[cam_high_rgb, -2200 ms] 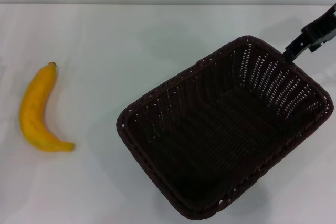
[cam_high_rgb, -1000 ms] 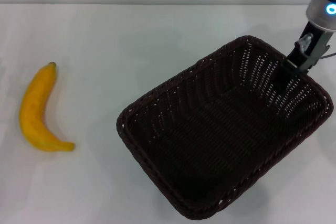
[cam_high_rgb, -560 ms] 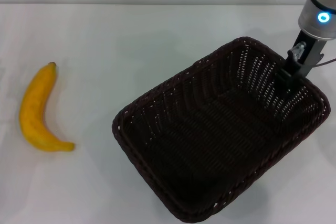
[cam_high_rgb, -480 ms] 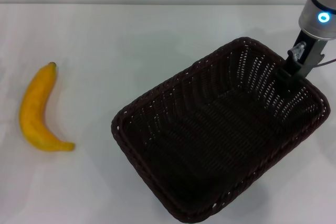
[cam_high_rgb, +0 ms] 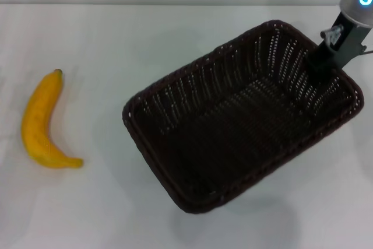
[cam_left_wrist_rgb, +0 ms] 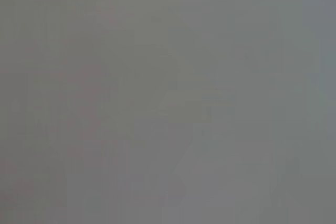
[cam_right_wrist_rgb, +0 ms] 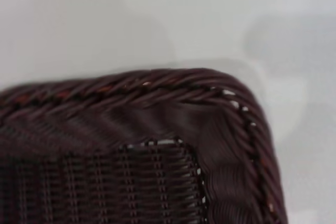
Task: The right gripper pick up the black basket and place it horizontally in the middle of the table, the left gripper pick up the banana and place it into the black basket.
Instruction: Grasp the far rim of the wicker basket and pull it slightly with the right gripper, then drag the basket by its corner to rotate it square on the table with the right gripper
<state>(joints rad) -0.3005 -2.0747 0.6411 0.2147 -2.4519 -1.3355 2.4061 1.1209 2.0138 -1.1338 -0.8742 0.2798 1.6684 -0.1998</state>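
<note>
Now holding the black basket (cam_high_rgb: pixel 242 118) by its far right rim, right gripper (cam_high_rgb: pixel 324 58) fingers pinching it; needing turning flat mid-counter (cam_high_rgb: pixel 128 39); banana (cam_high_rgb: pixel 39 123) waiting; left gripper unseen.

White table (cam_high_rgb: pixel 145 33) bearing banana (cam_high_rgb: pixel 39 122), black basket (cam_high_rgb: pixel 233 121)
</note>
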